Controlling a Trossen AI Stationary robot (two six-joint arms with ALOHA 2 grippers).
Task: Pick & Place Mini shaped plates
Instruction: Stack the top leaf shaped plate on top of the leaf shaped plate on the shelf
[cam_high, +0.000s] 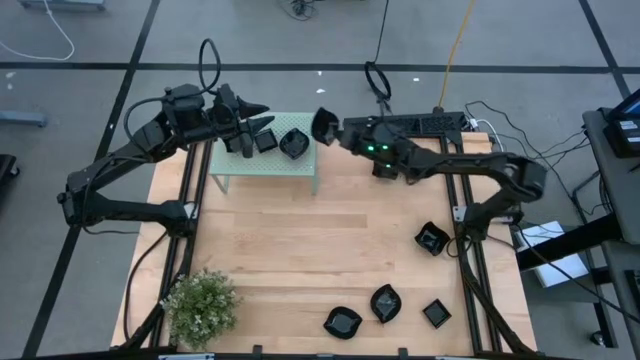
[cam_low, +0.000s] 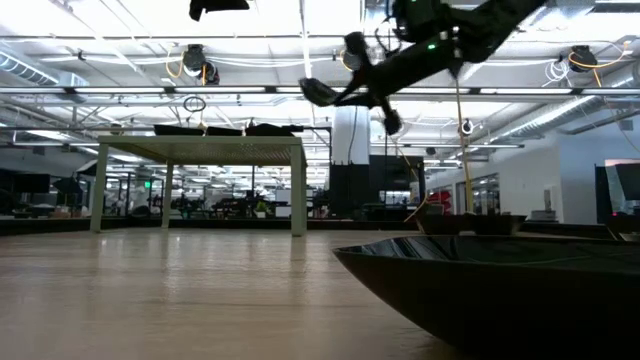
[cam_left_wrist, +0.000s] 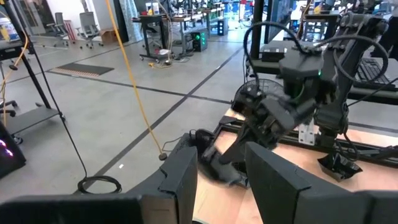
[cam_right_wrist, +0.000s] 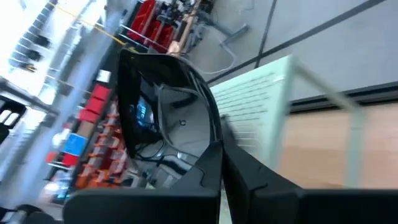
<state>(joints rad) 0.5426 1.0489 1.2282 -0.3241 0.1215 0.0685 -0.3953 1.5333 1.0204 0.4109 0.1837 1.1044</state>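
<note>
Item: mini shaped plates, glossy black, mixed shapes.

Stock as I see it from above:
- One plate in my right hand (cam_high: 326, 126), raised near the right end of the pale green stand (cam_high: 262, 165), at its far corner. The hand is closed on the plate's rim; the right wrist view shows the held plate (cam_right_wrist: 168, 118) on edge, its hollow facing the camera, rim pinched between the fingers.
- Three plates on the stand top: a square plate (cam_high: 266, 140), a wavy-rimmed plate (cam_high: 293, 144) just beside it, and another partly hidden under my left hand.
- Four loose on the desk (cam_high: 300, 240): one near the right edge (cam_high: 431, 239), and three in a row along the near edge: (cam_high: 342, 322), (cam_high: 385, 303), (cam_high: 436, 314).

My left hand (cam_high: 252, 128) sits over the stand's left part by the square plate, fingers parted; nothing shows between them in the left wrist view.

Handling notes (my judgement): stiff, light and small, probably ceramic or hard plastic, so chip-prone if dropped onto the stand. The glaze looks slick; a rim pinch could swivel or slip if tilted hard. Best hold is across the rim, one finger inside the hollow and one outside. On wavy-rimmed pieces, choose a flatter stretch of edge. Square ones offer a straight side. Set down low and level before letting go.
</note>
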